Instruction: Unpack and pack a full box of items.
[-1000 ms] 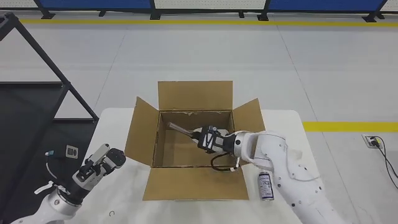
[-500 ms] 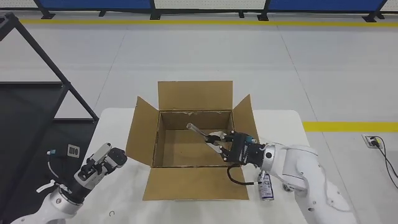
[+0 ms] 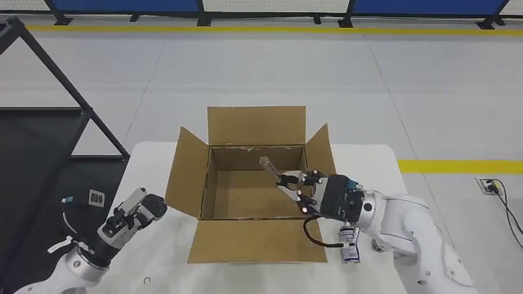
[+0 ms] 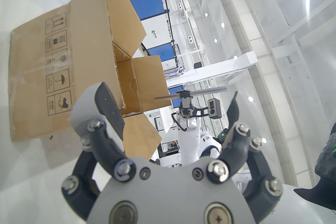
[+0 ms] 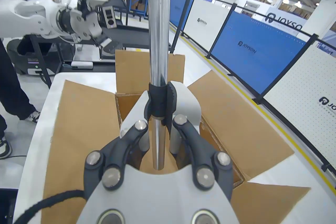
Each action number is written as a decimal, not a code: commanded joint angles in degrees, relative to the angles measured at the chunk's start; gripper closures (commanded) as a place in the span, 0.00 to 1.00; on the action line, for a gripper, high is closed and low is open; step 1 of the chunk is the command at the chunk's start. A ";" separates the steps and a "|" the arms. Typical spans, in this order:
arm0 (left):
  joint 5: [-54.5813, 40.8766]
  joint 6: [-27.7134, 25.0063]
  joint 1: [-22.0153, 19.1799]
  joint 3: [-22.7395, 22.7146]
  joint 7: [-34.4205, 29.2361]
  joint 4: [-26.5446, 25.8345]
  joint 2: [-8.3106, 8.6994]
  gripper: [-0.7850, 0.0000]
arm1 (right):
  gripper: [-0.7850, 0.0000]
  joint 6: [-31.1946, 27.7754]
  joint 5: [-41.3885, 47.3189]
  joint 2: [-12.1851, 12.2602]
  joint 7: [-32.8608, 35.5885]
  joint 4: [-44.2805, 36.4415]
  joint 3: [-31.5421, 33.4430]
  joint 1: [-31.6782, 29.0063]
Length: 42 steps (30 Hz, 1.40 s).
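1. Right gripper (image 3: pixel 289 184), fingers clamped on the shiny cylindrical metal rod (image 3: pixel 272 170), has risen from the floor of the open brown cardboard box (image 3: pixel 256 122) toward its 4 o'clock rim.
2. The rod is held above the box interior, which suggests unpacking is under way.
3. Left gripper (image 3: pixel 154 207), at 8 o'clock, fingers apart, unchanged.

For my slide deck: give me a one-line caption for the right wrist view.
Right pincer shut on a metal rod, held over the open cardboard box on the white table.
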 commanded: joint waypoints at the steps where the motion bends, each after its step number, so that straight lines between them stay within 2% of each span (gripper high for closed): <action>1: 0.00 0.00 0.00 0.00 0.00 0.00 0.00 0.00 | 1.00 -1.52 2.54 0.56 -0.21 -3.17 2.97 -2.55; 5: 0.00 0.00 0.00 0.00 0.00 0.00 0.00 0.00 | 1.00 -5.50 10.49 1.68 -1.01 -8.00 8.79 -8.20; 12: 0.00 0.00 0.00 0.00 0.00 0.00 0.00 0.00 | 1.00 -5.50 24.43 4.56 2.62 -14.01 16.82 -17.97; 18: 0.00 0.00 0.00 0.00 0.00 0.00 0.00 0.00 | 1.00 -5.50 38.47 7.08 7.56 -11.65 23.63 -26.86; 21: 0.00 0.00 0.00 0.00 0.00 0.00 0.00 0.00 | 1.00 -5.50 46.11 8.33 13.03 -8.85 25.96 -29.79; 37: 0.00 0.00 0.00 0.00 0.00 0.00 0.00 0.00 | 1.00 -4.46 45.64 8.33 13.22 -9.80 25.74 -29.90; 42: 0.00 0.00 0.00 0.00 0.00 0.00 0.00 0.00 | 1.00 -1.24 49.95 8.82 17.97 -9.34 23.83 -30.43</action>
